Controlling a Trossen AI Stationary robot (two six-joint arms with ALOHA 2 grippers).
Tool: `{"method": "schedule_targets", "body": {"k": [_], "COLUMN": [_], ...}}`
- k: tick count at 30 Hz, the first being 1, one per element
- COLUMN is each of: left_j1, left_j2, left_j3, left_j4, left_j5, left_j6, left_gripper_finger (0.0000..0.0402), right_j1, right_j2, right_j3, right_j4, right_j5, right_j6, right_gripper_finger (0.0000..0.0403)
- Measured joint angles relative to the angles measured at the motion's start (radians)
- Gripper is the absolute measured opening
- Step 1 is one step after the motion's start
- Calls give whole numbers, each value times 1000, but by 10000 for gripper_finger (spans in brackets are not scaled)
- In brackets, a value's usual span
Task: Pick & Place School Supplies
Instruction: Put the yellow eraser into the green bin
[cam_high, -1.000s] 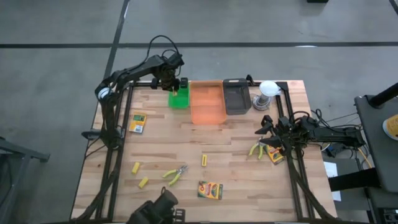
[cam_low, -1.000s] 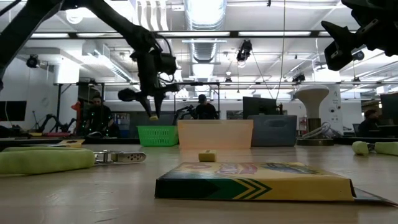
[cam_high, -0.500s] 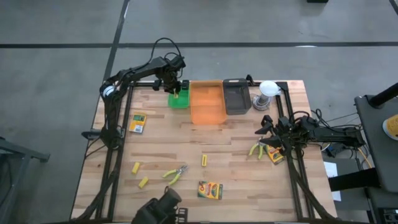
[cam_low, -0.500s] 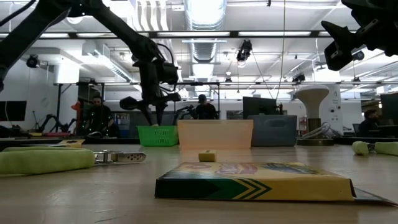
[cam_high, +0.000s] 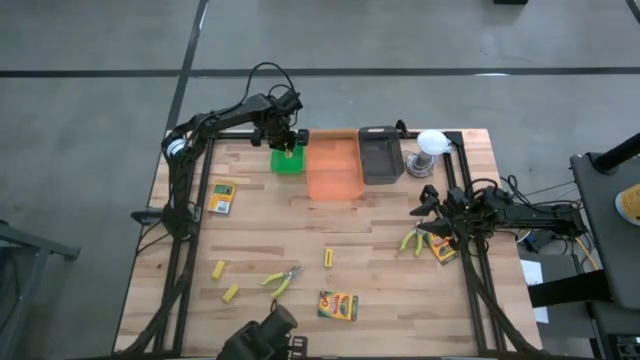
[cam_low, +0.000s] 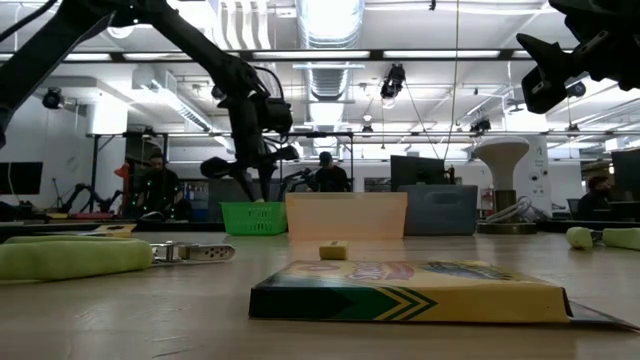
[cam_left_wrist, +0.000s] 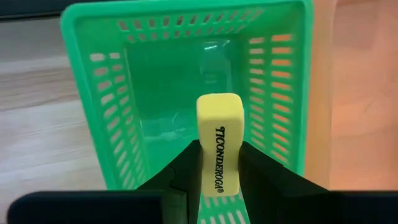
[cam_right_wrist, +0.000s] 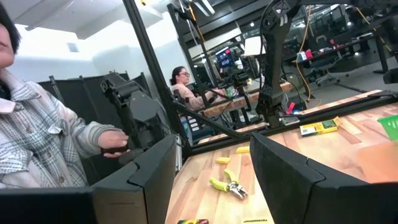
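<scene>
The worktop (cam_high: 380, 230) is pale wooden planking set on a grey concrete floor, framed by dark arm stands at both sides. Beyond it the low view shows an open workshop with ceiling ducts, strip lights, monitors and people seated at desks; in the right wrist view a person in a plaid shirt stands close by.

The left pincer (cam_high: 288, 143) hangs over the green basket (cam_high: 287, 160) at the far edge, its fingers clamped on a yellow Ticonderoga eraser (cam_left_wrist: 219, 143), which stands upright above the basket's open mouth. Just beside the basket, away from the left arm's base, lie the orange tray (cam_high: 333, 167), the black tray (cam_high: 380, 155) and the white round object (cam_high: 430, 150).

Well apart from that pincer, toward the near edge, lie a crayon box (cam_high: 338, 305), yellow-handled pliers (cam_high: 282, 280), and three short yellow blocks (cam_high: 218, 268) (cam_high: 231, 293) (cam_high: 328, 258). Another crayon box (cam_high: 221, 197) lies near the left arm's stand.

The right pincer (cam_high: 432, 214) waits at the right edge, fingers apart and empty, with a second pair of pliers (cam_high: 411, 240) and a third crayon box (cam_high: 443, 248) just beside it.

Since a second ago the left pincer has shifted slightly toward the orange tray, still over the basket, and has come lower; the right arm and the loose items have not moved.
</scene>
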Motion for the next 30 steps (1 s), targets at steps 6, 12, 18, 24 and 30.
{"method": "schedule_targets", "body": {"k": [6,12,18,24,30], "left_j1": [-9,-11,-11,-11,-13], "left_j2": [0,1,1,1,1], "left_j3": [-12,-53,-67,-70,-97], "left_j4": [0,19,35,35,37], "left_j5": [-19,-17,-22,-36,-27], "left_j6": [0,-3,0,3,3], "left_gripper_finger": [92,92,92,92,92], "right_j1": [0,0,0,0,0], "right_j2": [0,0,0,0,0], "right_j3": [0,0,0,0,0], "right_j4": [0,0,0,0,0], "right_j5": [0,0,0,0,0], "right_j6": [0,0,0,0,0], "right_gripper_finger": [201,201,201,201,201]}}
